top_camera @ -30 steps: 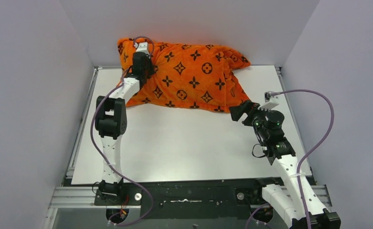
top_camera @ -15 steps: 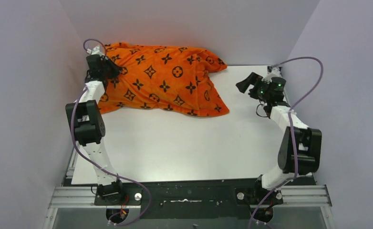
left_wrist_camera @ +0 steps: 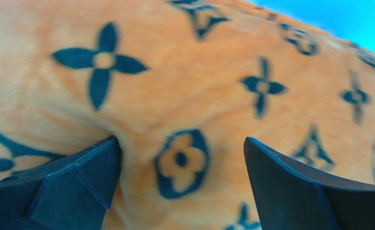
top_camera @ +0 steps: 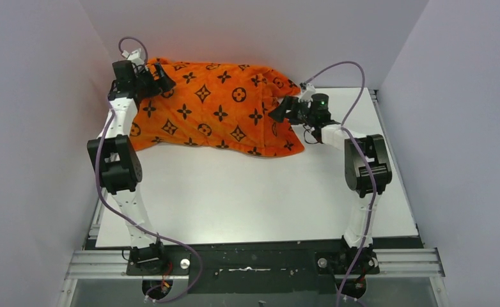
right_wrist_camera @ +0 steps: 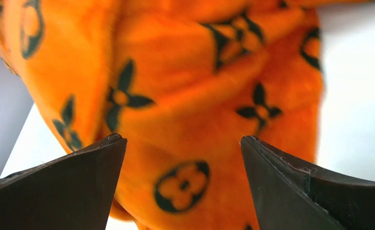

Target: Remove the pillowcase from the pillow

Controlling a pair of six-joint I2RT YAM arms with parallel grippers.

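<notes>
The left arm rose from its base at the near edge, bent at the elbow by the left wall, and stretched up along that wall to the far left corner. Its wrist turned right, so the left gripper (top_camera: 158,75) (left_wrist_camera: 181,143) pointed at the upper-left corner of the pillowcase (top_camera: 215,112) (left_wrist_camera: 190,72) (right_wrist_camera: 176,86). The fingers (left_wrist_camera: 70,177) stood wide apart with plush fabric between them, one finger touching a fold, nothing pinched.

The orange monogram pillowcase lay bulging across the far part of the white table (top_camera: 234,192), its back edge against the rear wall.

The right arm stood up from its base, folded at the elbow, and reached back and leftward. The right gripper (top_camera: 281,110) (right_wrist_camera: 183,141) faced the pillowcase's creased right end, fingers (right_wrist_camera: 296,187) spread wide, gripping nothing.
</notes>
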